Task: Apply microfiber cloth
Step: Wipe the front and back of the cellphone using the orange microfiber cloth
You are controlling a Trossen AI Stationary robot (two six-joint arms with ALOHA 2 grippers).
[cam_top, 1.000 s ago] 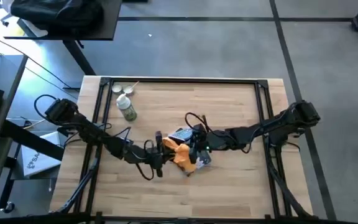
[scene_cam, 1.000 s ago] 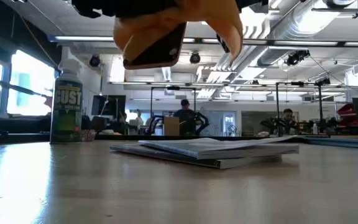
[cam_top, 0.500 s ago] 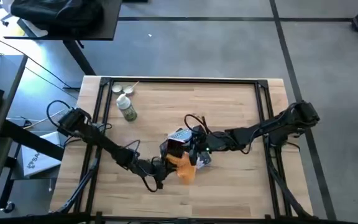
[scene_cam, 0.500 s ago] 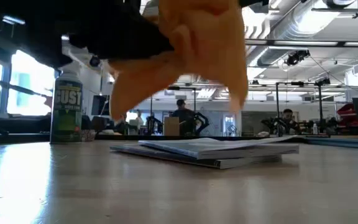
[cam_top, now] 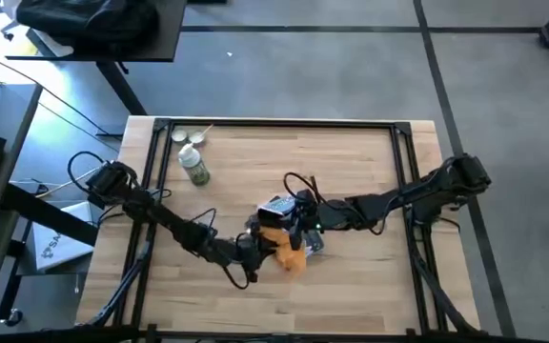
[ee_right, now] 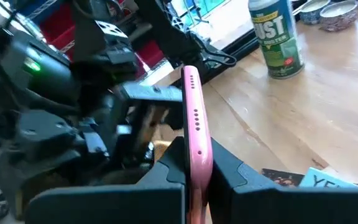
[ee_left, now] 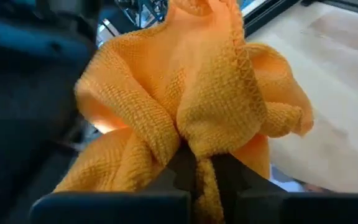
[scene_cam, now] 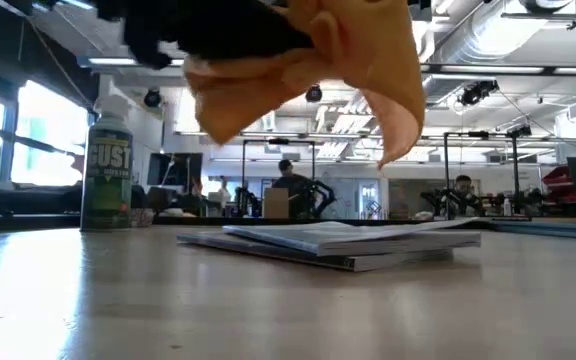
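Gripping the cloth (ee_left: pixel 191 106), left gripper (cam_top: pixel 255 244) clamped mid-table; right gripper (ee_right: pixel 194 180) closed on a pink-edged phone (ee_right: pixel 194 118), above a stack of magazines.

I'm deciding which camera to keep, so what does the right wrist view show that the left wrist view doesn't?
Only the right wrist view shows the pink-edged phone clamped edge-up in the right gripper, the green spray can and the left arm beyond. Only the left wrist view shows the microfiber cloth bunched in the left gripper. Both show the wooden table.
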